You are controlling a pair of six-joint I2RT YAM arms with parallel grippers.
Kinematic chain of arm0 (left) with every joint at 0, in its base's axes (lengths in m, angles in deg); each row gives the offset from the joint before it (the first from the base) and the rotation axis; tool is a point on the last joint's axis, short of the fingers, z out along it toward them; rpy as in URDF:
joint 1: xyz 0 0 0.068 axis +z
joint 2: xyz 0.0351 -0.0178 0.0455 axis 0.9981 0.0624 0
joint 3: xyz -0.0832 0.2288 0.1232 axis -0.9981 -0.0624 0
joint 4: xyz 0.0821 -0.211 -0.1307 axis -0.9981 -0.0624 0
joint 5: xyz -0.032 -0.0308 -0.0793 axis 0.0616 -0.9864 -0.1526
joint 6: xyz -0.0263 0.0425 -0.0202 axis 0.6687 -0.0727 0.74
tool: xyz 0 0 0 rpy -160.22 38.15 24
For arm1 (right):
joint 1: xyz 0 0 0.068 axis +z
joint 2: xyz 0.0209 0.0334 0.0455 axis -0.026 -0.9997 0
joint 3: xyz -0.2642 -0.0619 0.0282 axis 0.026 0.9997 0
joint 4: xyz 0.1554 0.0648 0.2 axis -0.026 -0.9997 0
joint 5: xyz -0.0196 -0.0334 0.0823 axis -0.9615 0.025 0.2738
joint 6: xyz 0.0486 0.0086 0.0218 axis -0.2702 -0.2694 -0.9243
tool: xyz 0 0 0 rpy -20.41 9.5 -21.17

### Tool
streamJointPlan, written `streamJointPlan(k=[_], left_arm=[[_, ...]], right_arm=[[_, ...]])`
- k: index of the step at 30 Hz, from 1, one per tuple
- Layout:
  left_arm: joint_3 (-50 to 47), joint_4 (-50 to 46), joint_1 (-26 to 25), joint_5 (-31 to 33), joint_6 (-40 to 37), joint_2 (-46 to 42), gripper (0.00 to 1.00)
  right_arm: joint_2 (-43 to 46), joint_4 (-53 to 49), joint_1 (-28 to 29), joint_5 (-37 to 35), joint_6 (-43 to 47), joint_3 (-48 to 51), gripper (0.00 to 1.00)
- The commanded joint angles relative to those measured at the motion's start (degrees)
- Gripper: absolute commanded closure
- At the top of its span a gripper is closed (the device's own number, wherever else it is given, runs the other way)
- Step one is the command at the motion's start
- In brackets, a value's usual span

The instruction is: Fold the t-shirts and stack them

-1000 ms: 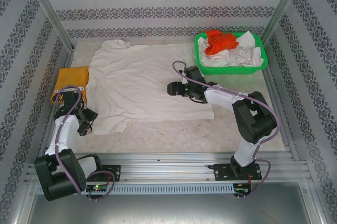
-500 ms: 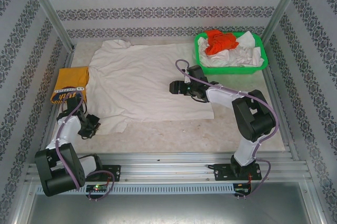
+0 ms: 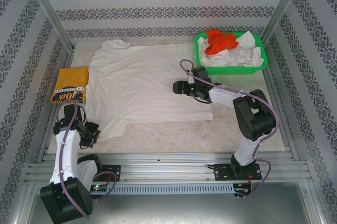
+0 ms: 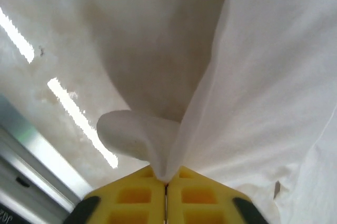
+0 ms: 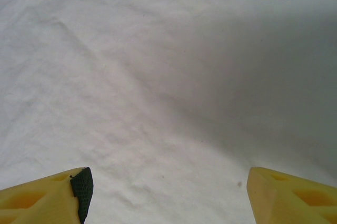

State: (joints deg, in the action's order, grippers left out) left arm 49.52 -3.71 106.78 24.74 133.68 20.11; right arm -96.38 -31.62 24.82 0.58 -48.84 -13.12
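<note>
Left gripper (image 4: 166, 182): pinching my one spread white t-shirt (image 4: 263, 77)
Right gripper (image 5: 168, 182): fingers spread over it
Mustard t-shirt (image 3: 70, 84): one, beyond left gripper

Enclosure walls (image 3: 158, 3) papered in grey-and-white ornamental bands, slanting aluminium posts (image 3: 46, 8) at both back corners, pale mottled table (image 3: 174, 134) evenly lit, ribbed aluminium rails (image 3: 168, 163) along its near edge, dull grey sheet (image 3: 184, 208) below.

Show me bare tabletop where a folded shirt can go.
Free: the near strip of table between the white t-shirt hem and the front rail; a smaller patch below the green basket, beside the right arm. Crowded: the left edge, with the yellow t-shirt and left gripper.
</note>
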Motion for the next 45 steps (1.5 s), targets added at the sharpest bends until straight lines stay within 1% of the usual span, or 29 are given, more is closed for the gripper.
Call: streamJointPlan(k=[1,2,3,5,8,10,11,13,16,18,20,24,26,29,34,35,37,38,41,42,45], left_arm=[[0.0,-6.8,0.2,0.2,3.3,-1.7,0.51],[0.8,-6.9,0.2,1.8,2.8,-1.7,0.39],[1.8,-6.1,0.2,3.1,1.8,-1.4,0.34],[4.3,-4.6,0.2,6.4,-1.1,-0.1,0.25],[7.4,-1.1,0.3,11.5,-6.6,3.4,0.16],[8.0,1.7,0.7,13.2,-8.9,6.1,0.15],[8.0,3.1,1.1,13.0,-9.8,7.2,0.15],[7.4,7.1,1.7,9.5,-11.7,10.1,0.15],[5.7,12.0,1.6,3.9,-11.4,14.1,0.17],[4.6,14.0,1.7,2.8,-10.9,16.2,0.18],[3.1,16.1,1.7,2.2,-10.0,17.8,0.21],[1.1,19.5,1.6,-1.3,-6.9,21.1,0.27],[0.9,20.5,1.6,-1.6,-6.5,21.9,0.31],[1.6,21.1,1.7,-0.4,-7.2,22.5,0.40],[2.3,21.2,1.7,0.7,-8.0,24.2,0.57],[2.1,21.3,1.7,0.9,-7.9,24.3,0.63],[1.9,21.1,1.7,1.3,-7.8,24.1,0.77],[1.9,20.8,1.7,1.5,-7.9,23.9,0.82],[1.9,19.6,1.7,1.9,-8.2,22.3,0.98],[1.8,19.3,1.6,1.9,-8.3,21.5,1.00],[1.7,18.4,1.7,1.9,-8.6,19.6,1.00]], right_arm=[[-0.6,2.2,-0.8,1.8,-0.8,-0.1,0.23],[-0.5,2.3,-0.9,2.0,-0.9,-0.1,0.23],[-0.4,2.5,-0.9,2.2,-1.0,-0.1,0.23],[-0.1,2.6,-1.0,2.5,-1.1,-0.1,0.23],[0.3,2.6,-1.0,3.1,-1.3,0.1,0.23],[0.6,2.4,-1.1,3.3,-1.3,0.1,0.23],[0.7,2.3,-1.2,3.4,-1.3,0.1,0.23],[1.2,2.0,-1.3,3.3,-1.0,0.3,0.23],[1.7,1.8,-1.8,3.1,-1.0,0.7,0.23],[1.7,1.8,-2.0,3.1,-1.1,0.8,0.23],[1.7,1.8,-2.2,3.1,-1.2,0.8,0.23],[1.5,1.5,-2.2,3.1,-1.3,0.2,0.23],[1.3,1.5,-2.2,2.9,-1.3,0.1,0.23],[1.1,1.5,-2.2,3.1,-1.7,0.0,0.23],[1.4,1.6,-2.1,3.2,-2.0,0.4,0.23],[1.7,1.6,-2.2,3.0,-2.0,0.6,0.23],[2.6,1.2,-2.3,2.4,-2.5,1.2,0.23],[3.5,0.9,-2.4,1.8,-2.9,1.8,0.23],[7.4,-0.7,-3.0,-3.0,-5.3,5.2,0.24],[9.3,-1.4,-3.3,-5.4,-6.7,6.9,0.24],[14.8,-6.8,-4.4,-12.8,-11.9,11.9,0.25]])
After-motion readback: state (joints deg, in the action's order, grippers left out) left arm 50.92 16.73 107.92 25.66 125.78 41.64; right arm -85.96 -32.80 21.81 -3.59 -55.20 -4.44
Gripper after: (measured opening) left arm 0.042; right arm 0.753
